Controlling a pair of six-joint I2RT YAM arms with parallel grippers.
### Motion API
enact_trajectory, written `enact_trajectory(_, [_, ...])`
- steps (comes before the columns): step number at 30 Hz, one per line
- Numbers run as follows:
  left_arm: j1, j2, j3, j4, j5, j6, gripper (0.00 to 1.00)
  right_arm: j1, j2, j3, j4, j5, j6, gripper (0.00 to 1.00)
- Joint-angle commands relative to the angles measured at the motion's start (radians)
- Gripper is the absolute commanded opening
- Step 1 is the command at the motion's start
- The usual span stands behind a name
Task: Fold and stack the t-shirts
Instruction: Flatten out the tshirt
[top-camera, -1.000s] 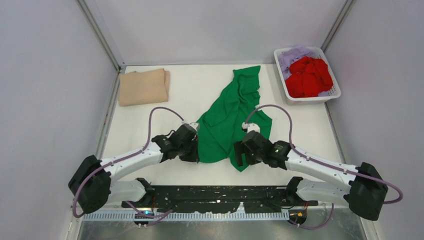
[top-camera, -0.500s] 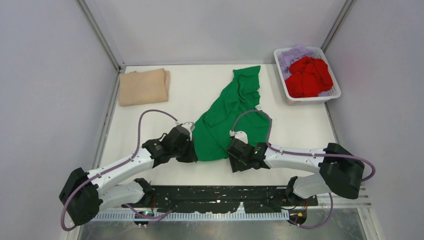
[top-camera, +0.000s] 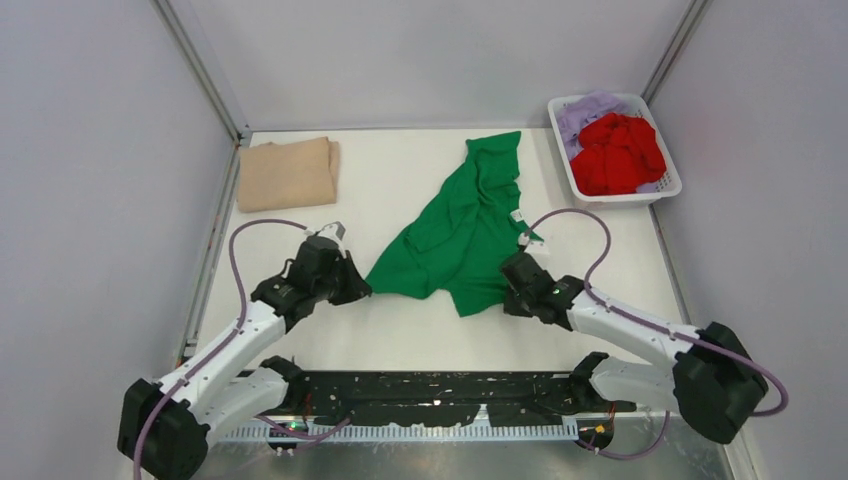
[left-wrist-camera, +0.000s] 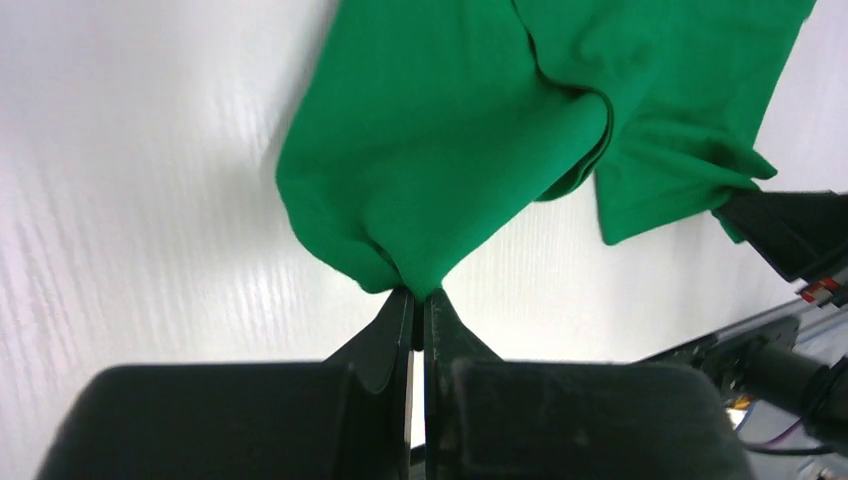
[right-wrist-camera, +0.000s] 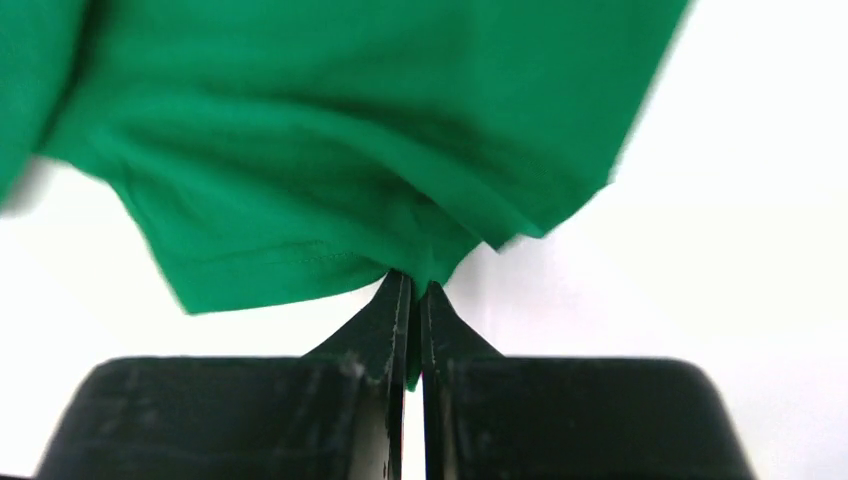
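While the one green t-shirt (top-camera: 460, 235) lay crumpled on the tabletop (top-camera: 400, 335), the left hand (top-camera: 364, 289) and right hand (top-camera: 507, 299) each pinched a near corner, arms low and splayed apart. One folded tan t-shirt (top-camera: 287, 173) lay far-left; one red t-shirt (top-camera: 618, 152) and one lavender t-shirt (top-camera: 585, 110) filled the white basket (top-camera: 622, 198).

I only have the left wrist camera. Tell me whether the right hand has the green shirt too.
Observer: Yes. On its own wrist camera, the right hand is shut on a bunched edge of the green shirt.
Operator: Now report where the finished pile is.
Observer: One tan shirt lies folded at the far left corner of the table.
Operator: List what's left to fold.
Observer: A red shirt and a lavender shirt sit crumpled in the white basket at the far right.
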Motion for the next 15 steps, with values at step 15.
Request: enact_trajectory(15, [0.336, -0.148, 0.621, -0.129, -0.094, 0.075, 0.0, -0.362, -0.369, 0.754, -0.073, 0.327, -0.481, 0.05])
